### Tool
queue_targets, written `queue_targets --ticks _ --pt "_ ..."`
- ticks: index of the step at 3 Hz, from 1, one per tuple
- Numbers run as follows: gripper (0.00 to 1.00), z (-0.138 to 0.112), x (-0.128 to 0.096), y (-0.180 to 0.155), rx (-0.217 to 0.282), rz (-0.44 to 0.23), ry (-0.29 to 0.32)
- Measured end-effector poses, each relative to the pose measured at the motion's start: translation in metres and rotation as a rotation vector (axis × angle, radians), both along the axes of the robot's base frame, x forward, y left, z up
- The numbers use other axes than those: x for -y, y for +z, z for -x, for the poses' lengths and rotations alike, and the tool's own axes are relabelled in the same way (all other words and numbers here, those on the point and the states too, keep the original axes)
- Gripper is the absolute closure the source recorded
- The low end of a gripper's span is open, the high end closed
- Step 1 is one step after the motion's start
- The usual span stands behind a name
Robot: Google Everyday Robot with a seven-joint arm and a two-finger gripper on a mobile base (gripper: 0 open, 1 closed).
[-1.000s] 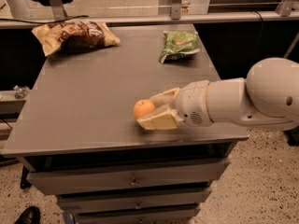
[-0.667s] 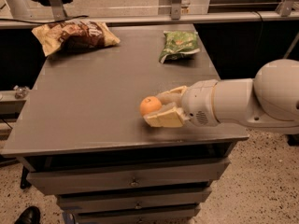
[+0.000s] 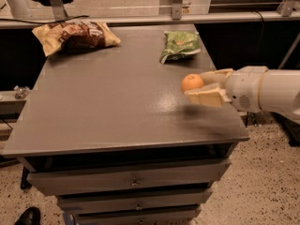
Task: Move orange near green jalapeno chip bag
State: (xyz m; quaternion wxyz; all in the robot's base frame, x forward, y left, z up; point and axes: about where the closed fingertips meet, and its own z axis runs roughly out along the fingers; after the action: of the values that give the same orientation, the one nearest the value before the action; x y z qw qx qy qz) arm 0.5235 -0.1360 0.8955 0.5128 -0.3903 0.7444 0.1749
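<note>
Your work surface is the flat grey top of a drawer cabinet (image 3: 117,102). Two items lie directly on it:
1. The brown-and-tan snack bag (image 3: 75,35), at the far left corner.
2. The green jalapeno chip bag (image 3: 179,45), at the far edge, right of centre.

The two bags are well apart. The gripper (image 3: 196,84) hangs above the right side, near the green bag, clamped on the orange (image 3: 192,83), clear of the top
</note>
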Motion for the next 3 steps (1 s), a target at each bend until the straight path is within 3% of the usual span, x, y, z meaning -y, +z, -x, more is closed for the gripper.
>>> queue_targets --ticks 1,2,3 --pt "1.00 -0.037 0.058 0.013 0.050 0.001 -0.100" --pt "1.00 -0.080 0.100 0.012 0.060 0.011 -0.164" --pt "1.00 -0.125 0.114 -0.005 0.040 0.010 -0.182"
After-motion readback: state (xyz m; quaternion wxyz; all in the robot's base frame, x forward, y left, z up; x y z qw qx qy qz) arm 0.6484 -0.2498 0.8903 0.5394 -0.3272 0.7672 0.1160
